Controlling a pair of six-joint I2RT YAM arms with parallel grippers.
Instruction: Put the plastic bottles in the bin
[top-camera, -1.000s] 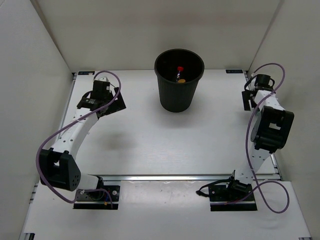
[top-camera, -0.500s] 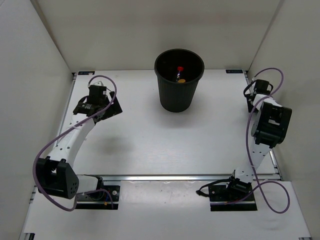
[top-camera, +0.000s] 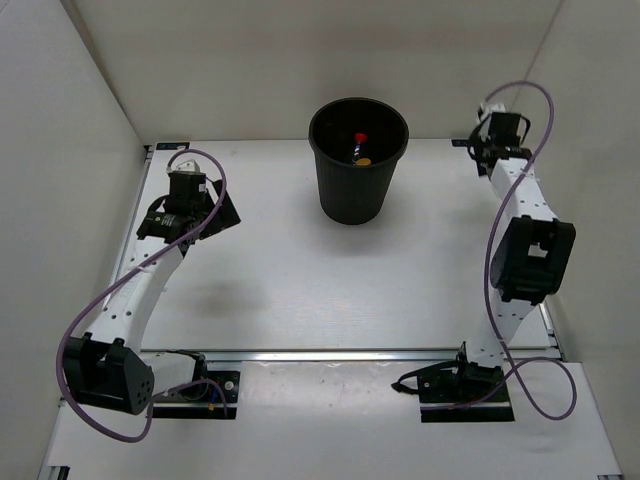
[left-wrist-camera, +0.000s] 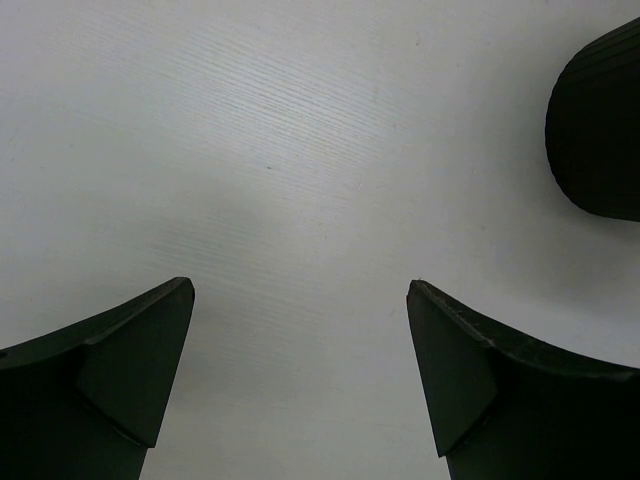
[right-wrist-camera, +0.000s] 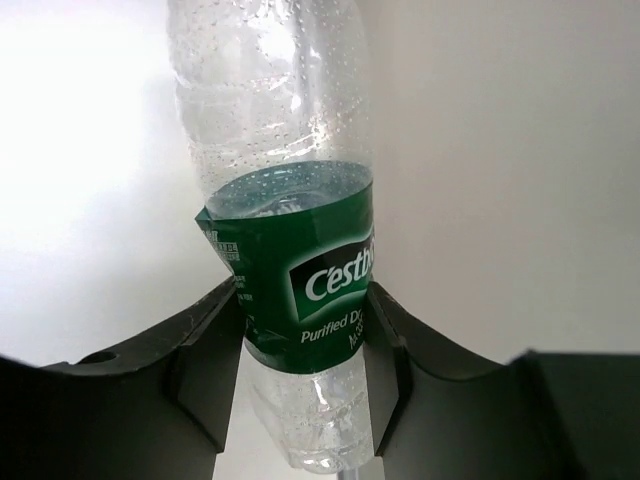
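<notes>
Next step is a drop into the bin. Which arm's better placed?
Right. The right gripper is shut on the green-label bottle, off to the right of the bin. The left gripper is open, holding nothing, over the table.

The bin stands at the back middle of the surface, with open passage on either side and in front. The right gripper, clamped on a green-label bottle, sits in the far corner close to the right wall.

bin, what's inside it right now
Inside the bin, the overhead view shows a red-capped bottle and an orange bottle beside it. The rest of the interior is dark, so anything deeper or under them cannot be seen.
</notes>
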